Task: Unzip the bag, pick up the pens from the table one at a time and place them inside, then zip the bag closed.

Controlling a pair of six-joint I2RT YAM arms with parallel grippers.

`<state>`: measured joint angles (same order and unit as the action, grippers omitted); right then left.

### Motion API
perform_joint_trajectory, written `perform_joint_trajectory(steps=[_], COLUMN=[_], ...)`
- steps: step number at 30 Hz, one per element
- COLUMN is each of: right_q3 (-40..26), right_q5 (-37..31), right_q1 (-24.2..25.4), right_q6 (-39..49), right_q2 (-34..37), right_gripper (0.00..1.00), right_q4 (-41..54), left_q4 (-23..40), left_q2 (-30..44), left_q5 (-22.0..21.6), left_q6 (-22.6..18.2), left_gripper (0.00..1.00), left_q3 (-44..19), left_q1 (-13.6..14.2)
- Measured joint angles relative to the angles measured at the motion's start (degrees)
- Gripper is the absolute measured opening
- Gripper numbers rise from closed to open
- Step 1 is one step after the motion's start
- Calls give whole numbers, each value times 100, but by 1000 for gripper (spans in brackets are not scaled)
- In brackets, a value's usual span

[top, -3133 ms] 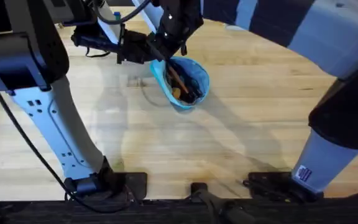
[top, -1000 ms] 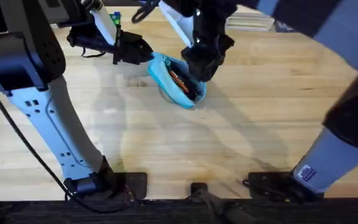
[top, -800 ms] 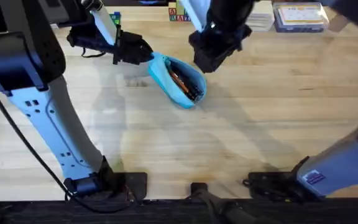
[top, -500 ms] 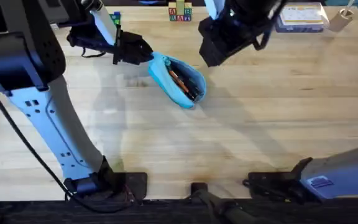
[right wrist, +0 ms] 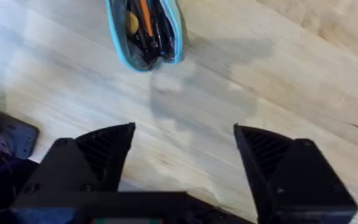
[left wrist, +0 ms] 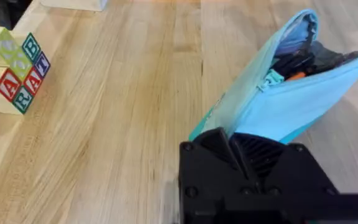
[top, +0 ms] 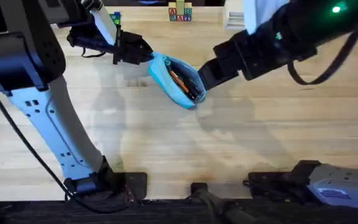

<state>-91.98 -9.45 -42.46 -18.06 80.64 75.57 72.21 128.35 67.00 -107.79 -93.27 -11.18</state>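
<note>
In the overhead view, the light-blue pencil pouch [top: 178, 81] lies on the pale wooden table [top: 241, 143], toward the far middle, its zipper open and its mouth gaping. Orange-red and dark pens [top: 181, 81] lie inside it. The left gripper [top: 146, 53] reaches in from the far left and clamps the pouch's far left end, its black fingers closed on the fabric. The right gripper [top: 205, 74] hangs just beside the pouch's right edge, at the end of a dark arm that stretches in from the right; whether it touches the pouch cannot be told here. A stack of lettered wooden blocks [top: 179, 12] stands at the table's far edge.

In the left wrist view, the left gripper [left wrist: 244, 140] pinches the pouch [left wrist: 272, 102] by its end, lifting that end so the pouch slopes away from it. The zipper pull [left wrist: 271, 79] sits at the start of the open mouth, with dark pens and an orange tip [left wrist: 296, 76] showing within. The lettered blocks [left wrist: 18, 71] stand well apart on the table [left wrist: 117, 112].

In the right wrist view, the right gripper [right wrist: 184, 140] holds its two black fingers [right wrist: 107, 149] spread wide with nothing between them, above bare table [right wrist: 241, 93]. The open pouch [right wrist: 145, 34] lies farther off, apart from the fingers, its pens [right wrist: 146, 28] visible inside.
</note>
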Motion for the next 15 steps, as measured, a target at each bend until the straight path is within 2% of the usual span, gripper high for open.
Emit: perform_joint_trajectory(steps=[8, 15], right_q3=[2, 2], right_q5=[2, 89], right_q1=[-2, -1], right_q6=[-330, -1203], right_q2=[-82, -81], right_gripper=[997, 998], right_q4=[-101, -490], left_q4=[1, 2], left_q2=[0, 1], left_q5=[0, 0], left_q6=[0, 0], left_gripper=[42, 42], left_q3=[0, 0], left_q1=[0, 0])
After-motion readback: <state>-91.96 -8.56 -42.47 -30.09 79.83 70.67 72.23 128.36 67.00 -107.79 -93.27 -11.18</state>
